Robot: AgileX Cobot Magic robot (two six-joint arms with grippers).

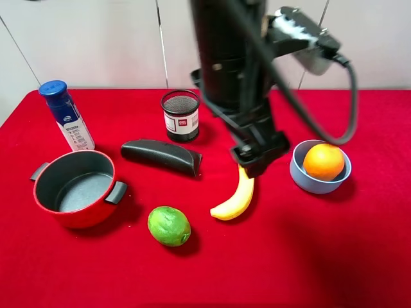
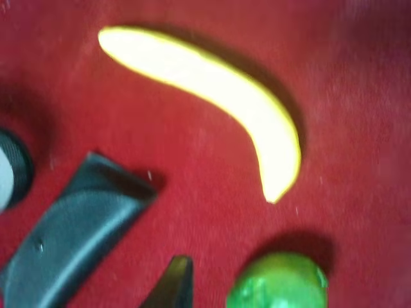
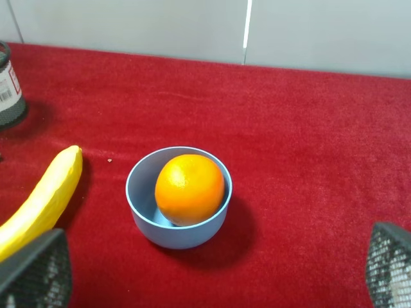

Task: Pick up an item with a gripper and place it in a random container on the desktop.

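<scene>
On your bench (image 1: 359, 256), the fruit (image 1: 323, 161) sits in the bowl (image 1: 302, 176) at the right, with the banana (image 1: 236, 199) to its left. Left of the banana lies the lime (image 1: 169, 226), then the pot (image 1: 74, 188); behind them stand the mesh cup (image 1: 180, 115) and bottle (image 1: 66, 115).

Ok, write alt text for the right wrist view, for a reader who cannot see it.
An orange sits inside a small light blue bowl on a red cloth-covered table. A banana lies apart beside the bowl, a black mesh cup shows at the edge, and two open gripper fingers frame the foreground, holding nothing.
</scene>
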